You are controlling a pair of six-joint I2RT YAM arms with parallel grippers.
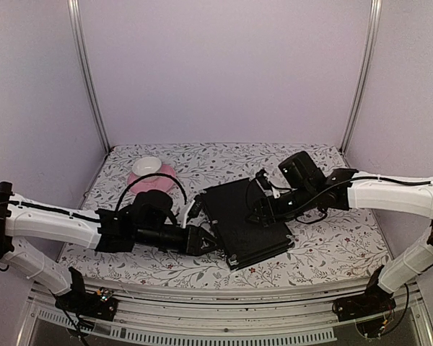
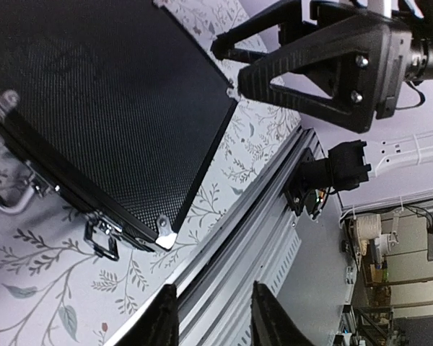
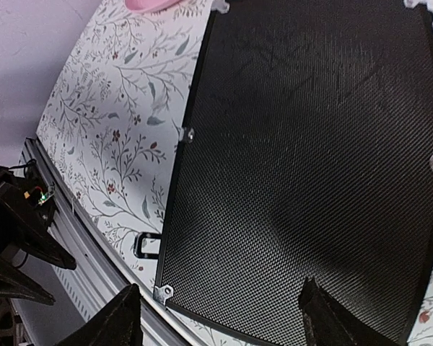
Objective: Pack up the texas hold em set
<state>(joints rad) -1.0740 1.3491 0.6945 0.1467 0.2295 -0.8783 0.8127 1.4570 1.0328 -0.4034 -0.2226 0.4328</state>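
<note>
The flat black case [image 1: 247, 223] lies closed on the floral table, with metal corners. In the left wrist view the case [image 2: 108, 94] shows its metal handle [image 2: 7, 202] and a latch [image 2: 101, 234] on the side facing me. My left gripper [image 1: 206, 241] hovers by the case's left side; it is open and empty [image 2: 215, 317]. My right gripper [image 1: 258, 213] hovers over the lid, open wide and empty [image 3: 224, 317], with the case [image 3: 310, 158] below it. No chip rolls, card decks or triangle marker are in view.
A pink saucer with a white cup [image 1: 150, 173] stands at the back left, behind the left arm. The table's metal front rail [image 2: 274, 216] runs close to the case's near corner. Side walls and frame posts enclose the table.
</note>
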